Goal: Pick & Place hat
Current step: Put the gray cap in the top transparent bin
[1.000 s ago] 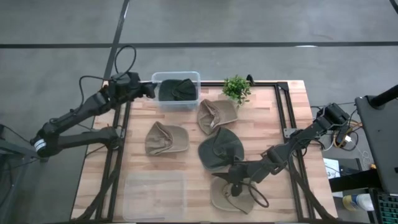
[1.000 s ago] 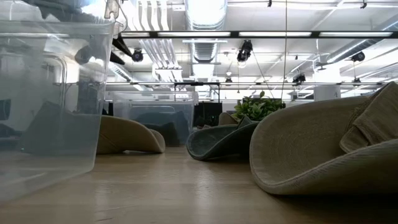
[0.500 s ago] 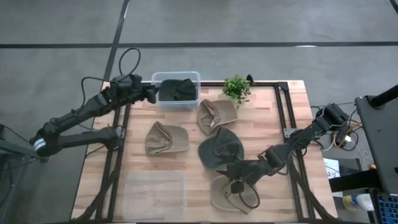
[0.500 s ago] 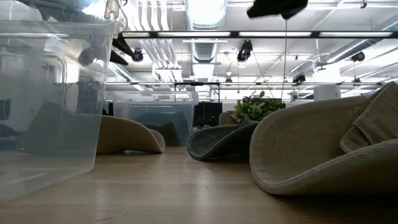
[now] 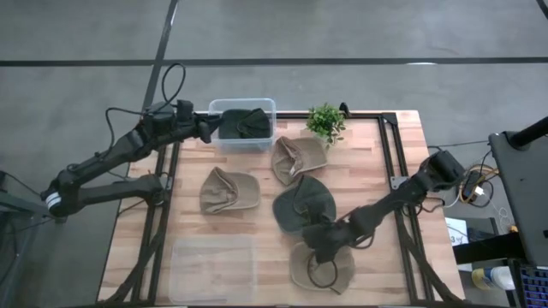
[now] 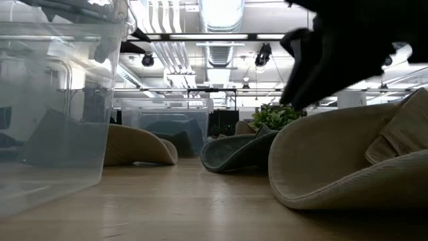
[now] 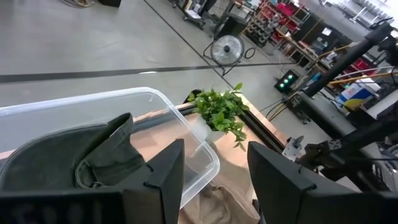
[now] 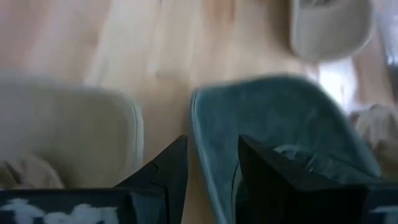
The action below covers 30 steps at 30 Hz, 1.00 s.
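Observation:
Four hats lie on the wooden table: a tan one (image 5: 229, 190), a tan one (image 5: 298, 156), a dark green one (image 5: 304, 205) and a tan one nearest the near edge (image 5: 321, 267). A fifth, dark green hat (image 5: 244, 122) sits in a clear bin (image 5: 214, 109). My right gripper (image 5: 320, 239) is open and hangs low between the table's dark green hat (image 8: 280, 124) and the near tan hat (image 8: 62, 130); the green hat's edge runs into the gap between its fingers (image 8: 211, 168). My left gripper (image 7: 208, 174) is open, just left of the bin (image 7: 186, 134).
A small potted plant (image 5: 325, 121) stands at the far edge, right of the bin. A clear plastic container (image 5: 212, 265) sits at the near left corner and fills the left of the low view (image 6: 53, 107). Bare wood shows along the table's right side.
My right gripper has come down from over the near tan hat and shifted toward the far edge, to the gap beside the dark green hat; it has dropped into the low view. The hats have stayed where they were.

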Motion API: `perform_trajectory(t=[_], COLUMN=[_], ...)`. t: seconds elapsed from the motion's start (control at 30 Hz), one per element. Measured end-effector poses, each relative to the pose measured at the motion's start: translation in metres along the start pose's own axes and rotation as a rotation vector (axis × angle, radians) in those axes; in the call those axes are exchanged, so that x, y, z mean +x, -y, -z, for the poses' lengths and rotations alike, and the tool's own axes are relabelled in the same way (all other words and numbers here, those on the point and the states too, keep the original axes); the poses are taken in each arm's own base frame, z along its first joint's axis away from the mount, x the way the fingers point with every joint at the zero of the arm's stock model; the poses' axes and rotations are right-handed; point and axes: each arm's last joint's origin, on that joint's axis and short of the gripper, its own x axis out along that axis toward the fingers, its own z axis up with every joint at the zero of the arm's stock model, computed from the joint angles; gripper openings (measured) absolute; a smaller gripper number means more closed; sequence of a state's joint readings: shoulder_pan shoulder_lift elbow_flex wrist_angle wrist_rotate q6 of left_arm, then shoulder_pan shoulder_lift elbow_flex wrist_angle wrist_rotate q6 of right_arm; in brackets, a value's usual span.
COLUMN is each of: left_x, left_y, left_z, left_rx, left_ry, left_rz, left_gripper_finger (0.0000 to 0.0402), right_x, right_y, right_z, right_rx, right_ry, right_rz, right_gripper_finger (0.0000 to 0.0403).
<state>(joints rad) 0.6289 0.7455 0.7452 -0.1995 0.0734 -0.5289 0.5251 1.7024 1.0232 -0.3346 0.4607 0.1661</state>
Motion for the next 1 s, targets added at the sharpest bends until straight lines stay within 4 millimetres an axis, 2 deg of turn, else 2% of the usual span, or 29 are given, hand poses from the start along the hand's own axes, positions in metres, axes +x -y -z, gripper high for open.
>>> perform_trajectory(t=[0.47, 0.6, 0.73, 0.9, 1.0], left_x=[-0.002, -0.002, -0.001, 0.000, 0.001], left_y=[0.000, 0.000, -0.001, -0.002, -0.004], left_z=[0.000, 0.000, 0.002, 0.006, 0.008], left_rx=[-0.002, -0.003, -0.024, -0.031, -0.033], left_ry=[0.005, 0.002, -0.004, -0.021, -0.026], left_rz=[0.004, 0.003, 0.001, 0.004, 0.000], left_gripper_finger=[0.0167, 0.0167, 0.0167, 0.0167, 0.0167], right_x=[0.027, 0.034, 0.036, 0.032, 0.027], right_y=[-0.010, -0.012, -0.010, -0.004, 0.000], right_z=[0.002, -0.004, -0.010, -0.012, -0.015], right_rx=[-0.102, -0.110, -0.136, -0.111, -0.119], right_ry=[-0.242, -0.247, -0.242, -0.265, -0.267], right_rz=[0.050, 0.081, 0.111, 0.137, 0.194], right_gripper_finger=[0.0137, 0.0129, 0.0097, 0.0021, 0.0015])
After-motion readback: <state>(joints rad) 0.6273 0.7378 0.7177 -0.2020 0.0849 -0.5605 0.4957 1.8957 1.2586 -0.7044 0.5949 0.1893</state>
